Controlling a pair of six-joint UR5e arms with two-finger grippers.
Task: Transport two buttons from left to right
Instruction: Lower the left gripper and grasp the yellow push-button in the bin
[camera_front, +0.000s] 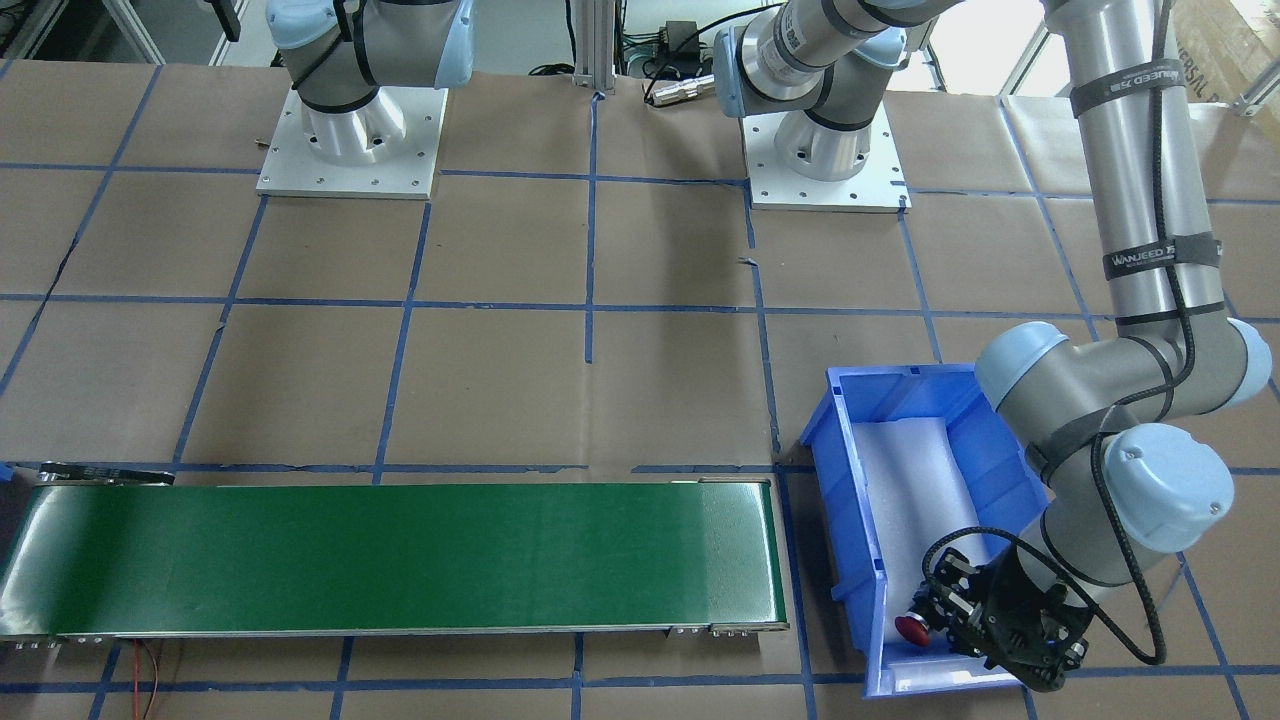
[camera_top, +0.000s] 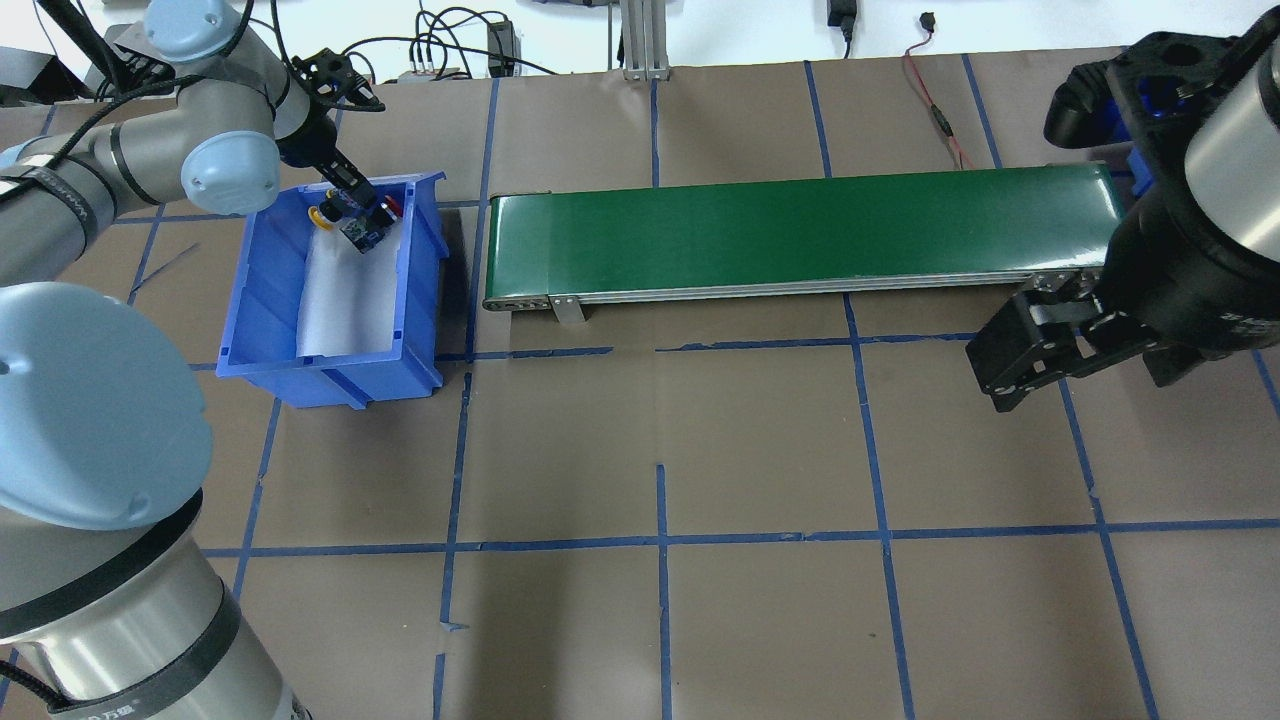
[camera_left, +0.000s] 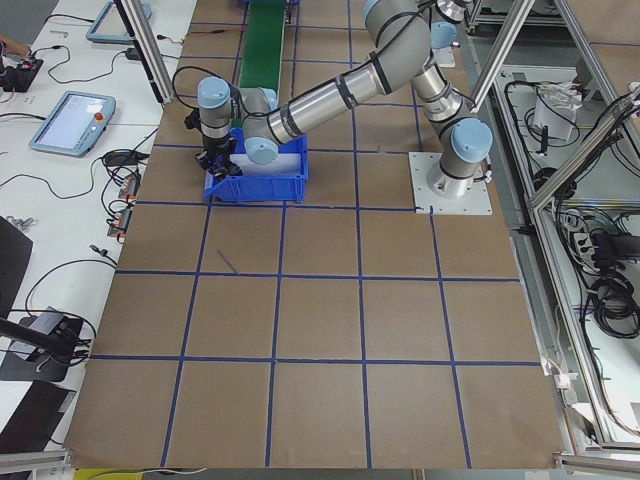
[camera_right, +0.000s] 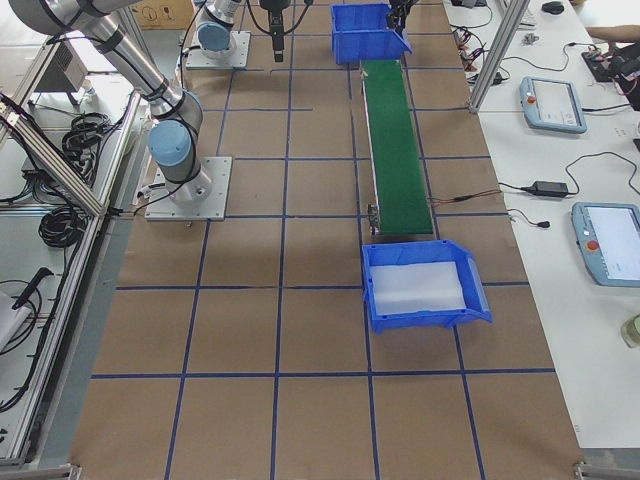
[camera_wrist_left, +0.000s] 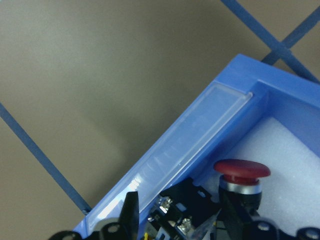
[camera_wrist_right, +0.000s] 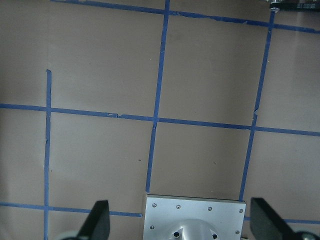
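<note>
buttons: 2, both in the blue bin on the robot's left, at the end far from the robot
red button: 1, lying on its side on the white foam, close to the bin's end wall, on the belt side of the left gripper
yellow button: 1, only the cap shows in the overhead view, on the other side of the left gripper from the red one; mostly hidden
left gripper: 1, down inside the bin between the two caps; jaws apart, a black switch block with screws between them, and a gap shows between the block and one finger; not clamped on anything
right gripper: 1, up over bare table near the far right end of the belt; fingers spread wide, nothing between them
blue bins: 2, the left bin by the left end of the belt, the right bin at the belt's right end
foam liners: 2, one white sheet in each bin; the sheet in the right bin has nothing on it
green belt: 1, runs between the two bins, nothing on it
arms: 2, each on a white base plate
table: brown paper with a grid of blue tape
</note>
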